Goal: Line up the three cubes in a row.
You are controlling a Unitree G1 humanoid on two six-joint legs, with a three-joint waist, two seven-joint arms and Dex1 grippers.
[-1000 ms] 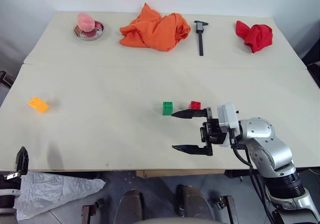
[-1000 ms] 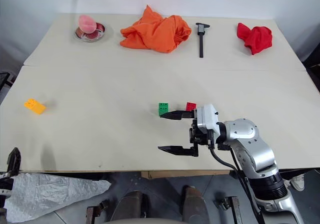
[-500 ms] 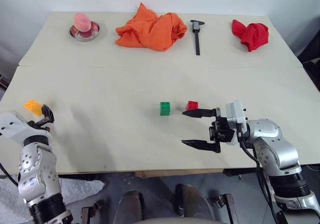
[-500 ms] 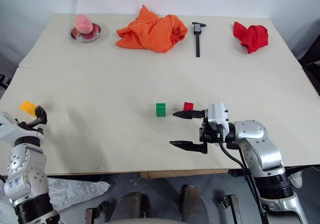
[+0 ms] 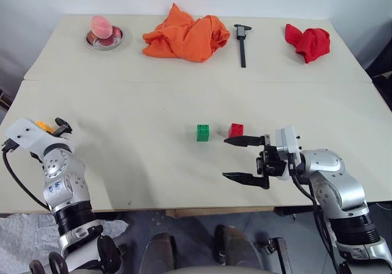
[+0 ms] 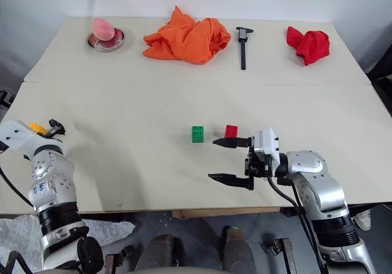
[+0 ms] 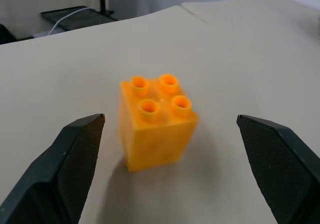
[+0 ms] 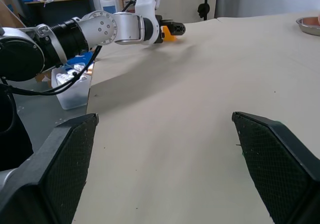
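Left pincer (image 7: 165, 169): one, spread wide, empty, fingers flanking the orange-yellow cube (image 7: 156, 121) without touching it. That cube: one, upright on the counter (image 5: 135, 96), four studs up, roughly as tall as wide, no clear long axis.

Right pincer (image 5: 242, 160): one, spread wide, empty, just in front of the red cube (image 5: 236, 130).

Red cube: one, studs up, just right of the green cube (image 5: 203, 132), a gap between them. Orange-yellow cube lies well left of the green cube.

Metal dish (image 5: 105, 39): one, far left of the orange cloth (image 5: 185, 35), holding a pink rounded item (image 5: 100, 25).
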